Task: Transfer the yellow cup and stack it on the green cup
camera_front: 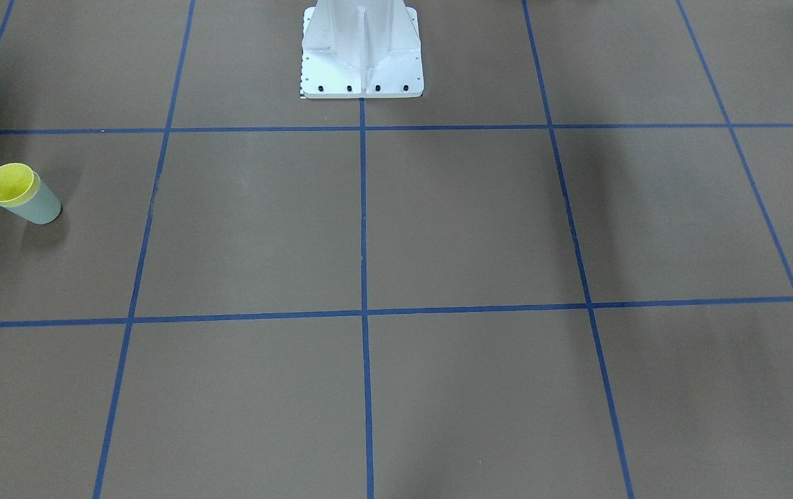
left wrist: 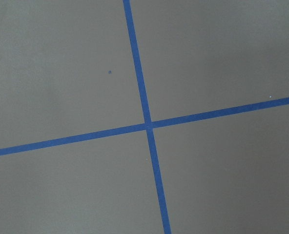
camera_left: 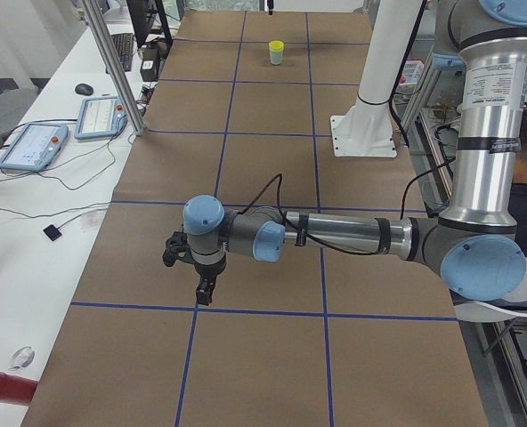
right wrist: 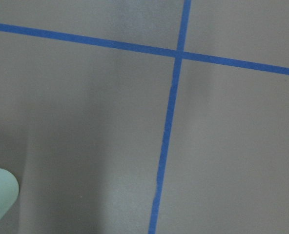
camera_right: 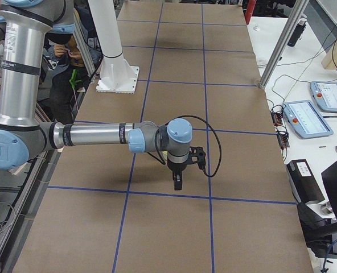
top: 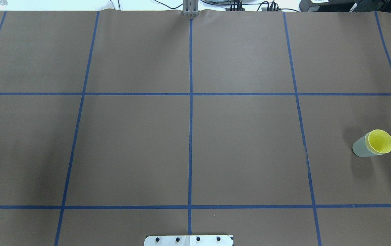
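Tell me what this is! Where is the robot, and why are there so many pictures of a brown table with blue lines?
It is a robot with two long arms, each ending in a pincer for grabbing. Six cameras photograph the same moment. Two look down on the brown table, one from behind the robot and one facing it. Two stand at the table's ends, and only they show the arms: the left pincer and the right pincer hang well above the table. Two tiny cameras ride on the wrists and see mostly the blue tape lines. Neither pincer holds a cup: the yellow cup sits inside the green cup, on the robot's right side.
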Action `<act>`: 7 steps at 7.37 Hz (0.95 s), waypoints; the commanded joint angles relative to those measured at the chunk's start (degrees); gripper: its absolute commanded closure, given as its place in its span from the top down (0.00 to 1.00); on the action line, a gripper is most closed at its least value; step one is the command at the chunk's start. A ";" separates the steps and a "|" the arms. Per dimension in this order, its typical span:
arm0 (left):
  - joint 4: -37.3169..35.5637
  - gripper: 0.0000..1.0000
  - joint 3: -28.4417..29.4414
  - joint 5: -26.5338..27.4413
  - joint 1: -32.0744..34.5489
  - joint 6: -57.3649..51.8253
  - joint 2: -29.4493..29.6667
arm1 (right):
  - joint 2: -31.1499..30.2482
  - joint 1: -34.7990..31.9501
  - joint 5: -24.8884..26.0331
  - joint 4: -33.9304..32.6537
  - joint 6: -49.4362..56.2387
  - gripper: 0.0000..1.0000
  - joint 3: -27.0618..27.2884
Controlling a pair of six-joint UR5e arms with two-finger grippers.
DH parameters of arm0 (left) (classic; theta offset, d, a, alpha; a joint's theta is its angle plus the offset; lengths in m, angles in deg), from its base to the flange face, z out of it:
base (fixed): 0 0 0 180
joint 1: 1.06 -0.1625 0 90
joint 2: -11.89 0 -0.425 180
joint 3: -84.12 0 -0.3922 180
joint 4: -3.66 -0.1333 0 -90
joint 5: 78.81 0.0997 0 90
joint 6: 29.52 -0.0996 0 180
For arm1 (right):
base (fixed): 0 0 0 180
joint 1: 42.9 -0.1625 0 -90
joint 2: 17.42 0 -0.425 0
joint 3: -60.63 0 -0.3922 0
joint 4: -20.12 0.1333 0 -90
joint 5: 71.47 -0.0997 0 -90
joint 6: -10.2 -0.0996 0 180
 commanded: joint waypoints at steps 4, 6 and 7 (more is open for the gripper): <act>-0.97 1.00 0.35 -0.07 0.00 -0.35 -0.10 | 1.39 -1.60 0.03 -3.31 2.90 1.00 -0.70; -3.24 1.00 0.00 -2.88 1.05 -0.53 -0.11 | 1.30 -1.60 0.03 -3.31 2.90 1.00 -0.61; -3.34 1.00 -0.52 -3.06 2.36 -0.53 -0.63 | 1.30 -1.60 -0.06 -3.22 2.82 1.00 -0.61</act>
